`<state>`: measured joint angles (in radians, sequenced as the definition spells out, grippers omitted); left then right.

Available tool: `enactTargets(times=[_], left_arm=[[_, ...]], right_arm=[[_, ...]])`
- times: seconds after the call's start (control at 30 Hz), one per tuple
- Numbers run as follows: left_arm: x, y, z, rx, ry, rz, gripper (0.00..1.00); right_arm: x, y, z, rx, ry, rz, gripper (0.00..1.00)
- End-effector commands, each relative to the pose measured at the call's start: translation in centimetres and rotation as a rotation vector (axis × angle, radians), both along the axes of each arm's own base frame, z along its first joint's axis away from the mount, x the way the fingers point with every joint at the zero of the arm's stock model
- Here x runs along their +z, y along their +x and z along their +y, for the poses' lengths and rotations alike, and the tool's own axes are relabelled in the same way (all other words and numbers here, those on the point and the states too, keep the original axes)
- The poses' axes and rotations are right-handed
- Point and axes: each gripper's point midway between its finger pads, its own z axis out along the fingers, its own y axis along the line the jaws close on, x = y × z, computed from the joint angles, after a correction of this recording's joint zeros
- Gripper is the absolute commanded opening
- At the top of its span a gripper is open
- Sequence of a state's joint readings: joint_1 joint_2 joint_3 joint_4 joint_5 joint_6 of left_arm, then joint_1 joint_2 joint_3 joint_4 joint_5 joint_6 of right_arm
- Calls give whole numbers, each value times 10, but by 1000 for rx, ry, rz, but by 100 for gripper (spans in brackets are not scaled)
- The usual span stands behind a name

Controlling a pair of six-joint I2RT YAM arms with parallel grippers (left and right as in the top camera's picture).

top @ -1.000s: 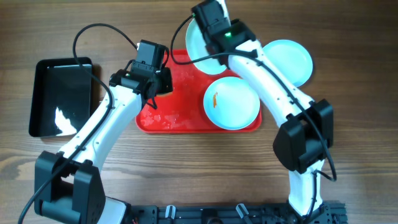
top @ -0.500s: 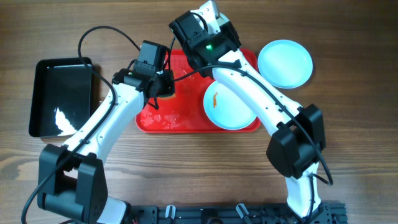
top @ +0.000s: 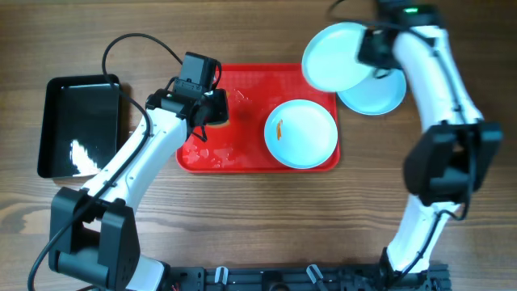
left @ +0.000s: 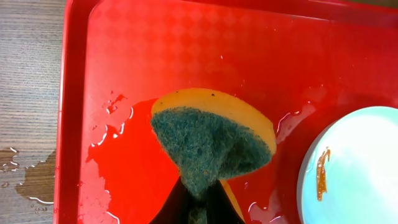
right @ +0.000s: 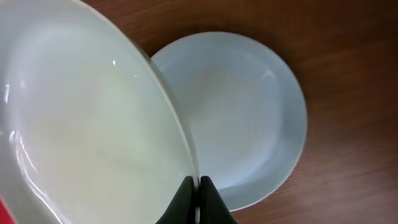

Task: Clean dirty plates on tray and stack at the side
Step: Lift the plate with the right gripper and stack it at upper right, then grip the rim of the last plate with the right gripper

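Progress looks like somewhere between a third and halfway. One clean plate (top: 386, 95) already sits on the counter (top: 242, 226) just right of the red tray (top: 242, 81). The right fingers (right: 184, 202) are pinching the rim of a second plate (top: 333, 55), tilted and hovering partly over that first one. It looks smear-free to me, so I'd guess stacking is next. Third plate (top: 300, 133) is on the tray with an orange streak (left: 320, 174) in it, so that one needs a scrub. Left fingers (left: 169, 211) are clamped on the sponge (left: 211, 140), held over the wet tray just left of the dirty plate.
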<state>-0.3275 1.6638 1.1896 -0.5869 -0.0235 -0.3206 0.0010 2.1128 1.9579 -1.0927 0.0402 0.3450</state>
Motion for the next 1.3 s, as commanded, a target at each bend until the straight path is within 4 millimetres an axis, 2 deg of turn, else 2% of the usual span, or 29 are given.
enactTargets(times=[0.0, 0.07, 0.2, 0.27, 0.37, 0.43, 0.47, 0.5, 0.53, 0.6, 0.87, 0.97, 1.07, 1.13, 1.27], left_arm=[[0, 2, -4, -1, -19, 0, 4], [0, 2, -4, -1, -20, 0, 4], [2, 5, -5, 0, -23, -11, 4], [2, 4, -5, 0, -23, -10, 4], [2, 5, -5, -1, -24, -14, 4], [3, 7, -6, -1, -27, -21, 4], [3, 7, -6, 0, -27, -21, 4], [3, 7, -6, -1, -27, -21, 4], [3, 7, -6, 0, -27, -21, 4], [3, 7, -6, -1, -27, -21, 4], [3, 7, -6, -1, -27, -21, 4], [3, 7, -6, -1, -27, -21, 4], [3, 6, -6, -1, -27, -20, 4], [3, 6, -6, -1, -27, -20, 4], [3, 6, -6, -1, -27, -20, 4]], right_arm=[[19, -3, -10, -45, 363, -41, 4], [8, -13, -41, -103, 359, -19, 4], [-29, -34, -71, -161, 340, 42, 4], [-46, -39, -81, -187, 315, 55, 4], [-72, -45, -79, -189, 313, 62, 5], [-80, -48, -77, -187, 315, 69, 40], [-81, -49, -74, -183, 324, 74, 65], [-79, -51, -58, -153, 392, 86, 100], [-71, -52, -31, -50, 505, 83, 100], [-63, -56, -2, 80, 580, 80, 99], [-75, -90, 72, 262, 463, 265, 100], [-84, -97, 83, 324, 314, 306, 99], [-91, -100, 85, 377, 125, 325, 96], [-93, -99, 80, 395, 4, 328, 77], [-93, -101, 88, 431, -40, 333, 58]])
